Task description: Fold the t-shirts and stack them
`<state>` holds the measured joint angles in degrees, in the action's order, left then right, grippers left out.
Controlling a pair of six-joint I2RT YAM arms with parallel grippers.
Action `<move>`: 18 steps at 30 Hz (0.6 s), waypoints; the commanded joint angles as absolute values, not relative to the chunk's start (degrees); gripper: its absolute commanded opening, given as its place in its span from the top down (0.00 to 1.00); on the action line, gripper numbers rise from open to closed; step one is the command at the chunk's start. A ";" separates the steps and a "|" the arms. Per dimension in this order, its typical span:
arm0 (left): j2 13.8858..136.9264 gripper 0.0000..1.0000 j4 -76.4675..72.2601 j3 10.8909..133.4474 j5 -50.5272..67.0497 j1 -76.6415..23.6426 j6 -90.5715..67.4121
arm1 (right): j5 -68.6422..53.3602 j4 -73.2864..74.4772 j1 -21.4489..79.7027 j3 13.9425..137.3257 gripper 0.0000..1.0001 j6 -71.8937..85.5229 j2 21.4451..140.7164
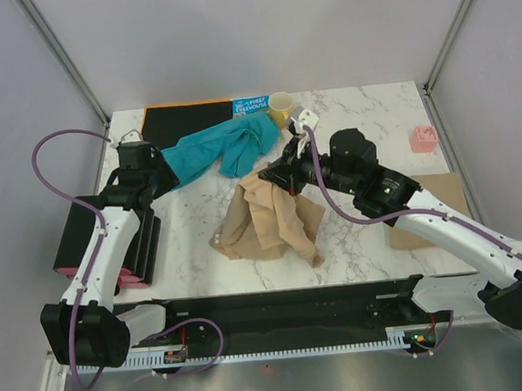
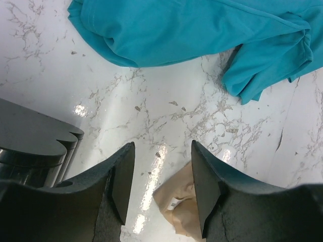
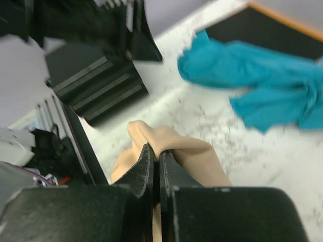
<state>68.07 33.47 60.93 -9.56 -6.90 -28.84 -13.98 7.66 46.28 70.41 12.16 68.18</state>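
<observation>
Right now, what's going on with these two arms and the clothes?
The right gripper is shut on a fold of the crumpled tan t-shirt in the middle of the table. The left gripper is open and empty above bare marble, near the teal garment, which lies bunched up towards the back. Nothing is folded or stacked yet.

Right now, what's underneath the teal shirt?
The teal shirt lies on the marble table, its far edge overlapping the black board and picture book. Anything else beneath is hidden.

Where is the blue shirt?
In the top view, the teal-blue shirt lies crumpled left of the yellow mug, in front of the black board and beyond the tan shirt.
</observation>
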 commanded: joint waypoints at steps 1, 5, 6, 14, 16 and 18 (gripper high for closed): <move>68.55 0.44 32.26 62.05 -7.91 -7.38 -26.54 | -8.27 5.18 46.41 64.26 1.00 15.38 65.65; 68.38 0.44 32.34 61.96 -8.17 -7.65 -26.28 | -1.70 6.41 46.49 61.18 1.00 14.42 66.18; 68.29 0.44 32.17 61.88 -8.26 -7.73 -26.11 | -0.37 6.68 46.49 60.48 1.00 13.72 66.09; 68.73 0.44 32.26 61.87 -8.26 -8.00 -25.93 | 16.61 14.94 46.41 59.33 1.00 11.16 66.97; 68.82 0.44 32.26 61.96 -8.26 -8.00 -25.93 | 15.91 14.86 46.41 57.92 1.00 11.60 67.41; 68.64 0.44 32.26 61.96 -8.52 -8.09 -25.66 | 17.21 14.94 46.41 56.87 1.00 11.60 67.76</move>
